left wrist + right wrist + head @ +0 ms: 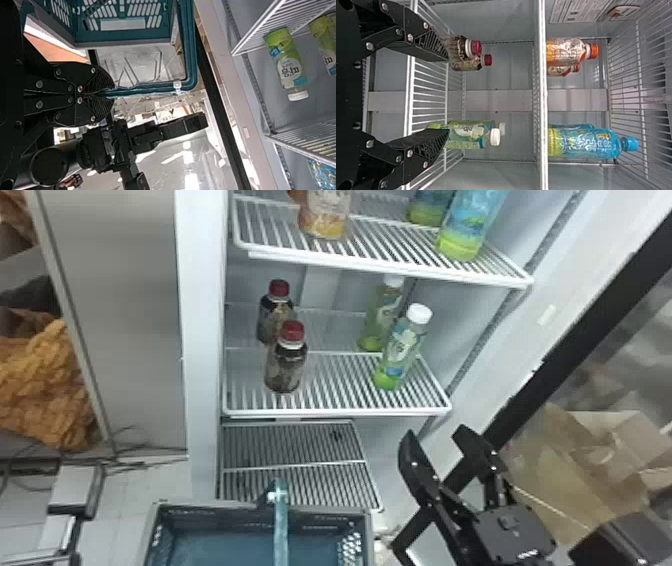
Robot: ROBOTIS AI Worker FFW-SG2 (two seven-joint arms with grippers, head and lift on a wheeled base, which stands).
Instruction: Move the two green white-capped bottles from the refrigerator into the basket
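Two green white-capped bottles stand upright on the middle shelf's right side, the front one [400, 349] partly covering the rear one [381, 321]. Below and right of that shelf, my right gripper [435, 433] is open and apart from them. In the right wrist view, the front green bottle [468, 136] lies beyond one finger of my right gripper [447, 95], with nothing between the fingers. The basket [335, 510] is low in front of the fridge, its handle [281, 525] raised. The left wrist view shows my left gripper [109, 93] shut on the teal handle [148, 89].
Two red-capped dark bottles [286, 365] share the middle shelf [340, 410], on its left. An orange drink bottle [326, 212] and blue-green bottles [467, 227] stand on the shelf above. The fridge door's black frame [580, 325] and cardboard boxes [600, 460] are at the right.
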